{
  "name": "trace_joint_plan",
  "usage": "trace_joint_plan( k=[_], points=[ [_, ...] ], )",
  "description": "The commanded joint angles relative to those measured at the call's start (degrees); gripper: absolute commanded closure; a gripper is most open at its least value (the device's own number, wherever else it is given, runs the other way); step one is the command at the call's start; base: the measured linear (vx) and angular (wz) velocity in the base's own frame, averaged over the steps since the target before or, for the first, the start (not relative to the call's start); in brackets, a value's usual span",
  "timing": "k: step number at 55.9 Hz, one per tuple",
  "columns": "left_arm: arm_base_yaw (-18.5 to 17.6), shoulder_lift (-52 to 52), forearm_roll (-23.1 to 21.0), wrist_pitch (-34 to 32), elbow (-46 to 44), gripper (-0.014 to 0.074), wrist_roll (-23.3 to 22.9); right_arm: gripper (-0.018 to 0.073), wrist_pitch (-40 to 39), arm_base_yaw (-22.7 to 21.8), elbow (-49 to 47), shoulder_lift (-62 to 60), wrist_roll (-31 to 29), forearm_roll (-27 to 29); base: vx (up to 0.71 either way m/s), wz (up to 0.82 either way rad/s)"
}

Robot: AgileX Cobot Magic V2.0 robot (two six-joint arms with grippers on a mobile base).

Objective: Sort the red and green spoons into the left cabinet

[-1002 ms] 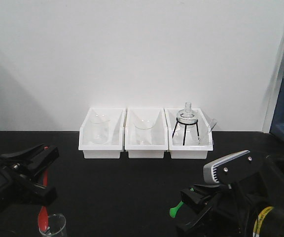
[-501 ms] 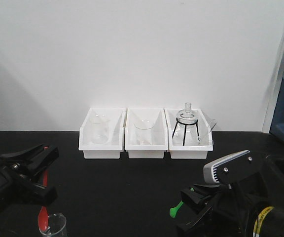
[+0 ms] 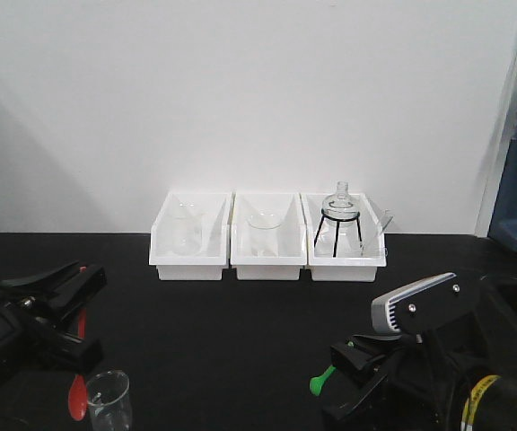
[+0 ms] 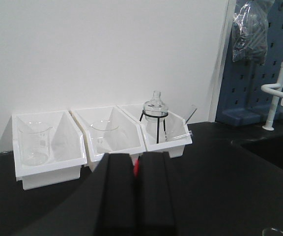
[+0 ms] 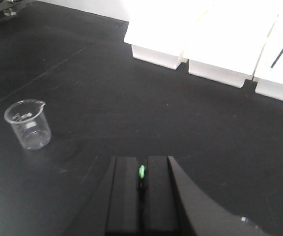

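My left hand (image 3: 75, 316) is pressed together on the red spoon (image 3: 78, 397). Its handle is pinched between the fingers and its bowl hangs down, just beside a small glass beaker (image 3: 110, 397) on the black bench (image 3: 240, 341). I cannot tell if the bowl touches the bench. My right hand (image 5: 141, 196) is closed in the same way on the green spoon (image 5: 141, 171), and its green bowl shows below the fingers. Further out, three white bins (image 3: 267, 244) with glassware stand against the wall. The left cabinet does not appear in any view. So I judge that the picking is done for both spoons and that the carrying step is in hand. The next move calls for turning toward the left side to find the cabinet and then laying each spoon on a shelf. The grip must stay firm, and the red bowl must stay away from the beaker.
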Motion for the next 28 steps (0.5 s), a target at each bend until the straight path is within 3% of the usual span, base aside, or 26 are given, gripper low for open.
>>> trace_joint_plan(
  k=[1, 28],
  points=[
    [-0.5, -1.66, -1.05, -4.46, -1.46, 0.0594, -0.46, 0.0561, -3.89, 0.03, -2.11, -1.19, 0.21, -0.37, -0.14, 0.02],
    [-0.5, -1.66, -1.05, -4.46, -1.46, 0.0594, -0.46, 0.0561, -3.89, 0.03, -2.11, -1.19, 0.21, -0.37, -0.18, 0.11]
  ],
)
